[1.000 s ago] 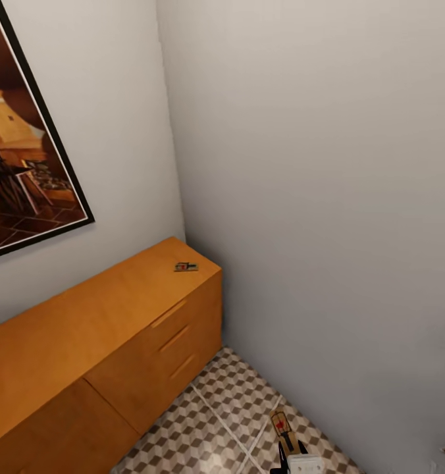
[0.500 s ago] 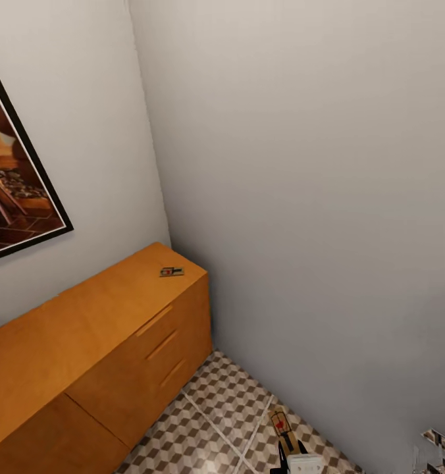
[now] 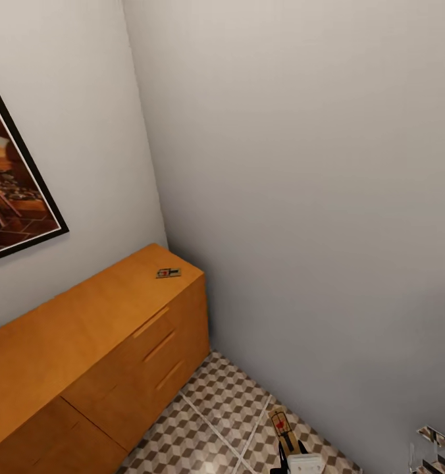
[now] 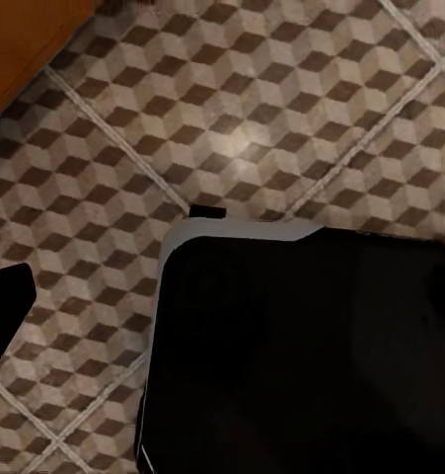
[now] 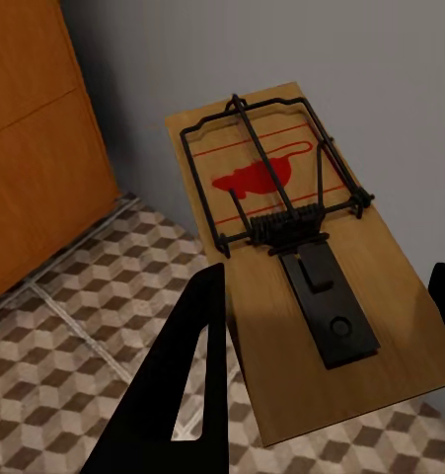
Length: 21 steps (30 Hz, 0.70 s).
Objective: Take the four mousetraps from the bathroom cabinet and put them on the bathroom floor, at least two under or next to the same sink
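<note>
Head view: one mousetrap (image 3: pixel 168 272) lies on the cabinet (image 3: pixel 84 342) top, near its far corner by the wall. High over the bathroom floor (image 3: pixel 216 421), the right gripper (image 3: pixel 289 453) carries a second mousetrap (image 3: pixel 282 424).

Left wrist view: patterned floor tiles (image 4: pixel 232 109); whether the left gripper's jaws are apart cannot be told.

Right wrist view: the right gripper's fingers (image 5: pixel 178 395) clamp the wooden trap's edges.

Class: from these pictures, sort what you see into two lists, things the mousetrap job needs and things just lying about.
Belongs to the job:
- held mousetrap, between the right gripper jaws
- second mousetrap, lying on the cabinet top
- cabinet
- bathroom floor

Just there:
- framed picture on the wall
- chrome object at the edge, too cropped to identify
</note>
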### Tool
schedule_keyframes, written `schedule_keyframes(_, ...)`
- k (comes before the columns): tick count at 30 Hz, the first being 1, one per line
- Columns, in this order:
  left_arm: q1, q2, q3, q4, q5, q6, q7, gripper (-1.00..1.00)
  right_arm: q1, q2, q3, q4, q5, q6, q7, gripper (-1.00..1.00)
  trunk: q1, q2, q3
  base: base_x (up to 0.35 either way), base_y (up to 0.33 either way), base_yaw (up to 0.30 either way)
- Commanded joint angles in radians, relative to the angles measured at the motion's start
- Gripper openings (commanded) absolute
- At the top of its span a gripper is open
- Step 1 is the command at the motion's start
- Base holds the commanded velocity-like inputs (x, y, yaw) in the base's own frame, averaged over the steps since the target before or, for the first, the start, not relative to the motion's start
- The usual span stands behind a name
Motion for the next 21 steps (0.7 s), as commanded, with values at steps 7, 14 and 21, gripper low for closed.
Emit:
schedule_keyframes(7,-0.002,0.059,-0.007,-0.425,-0.013,0.547,0.01,1.0,-0.001,0.0,0.004,0.001,0.007,-0.001,-0.012,-1.0,0.0,-0.002,-0.002,0.0,0.0,0.0)
schedule_keyframes(14,-0.001,0.138,-0.001,-1.014,-0.015,1.005,0.014,1.0,-0.001,-0.001,0.004,0.001,0.007,0.0,-0.012,-1.0,0.0,-0.002,-0.002,0.0,0.0,0.0)
schedule_keyframes(21,-0.002,0.139,0.01,-1.399,-0.107,1.286,0.043,1.0,-0.001,-0.001,0.004,0.001,0.007,0.0,-0.012,-1.0,0.0,-0.002,-0.002,0.0,0.0,0.0)
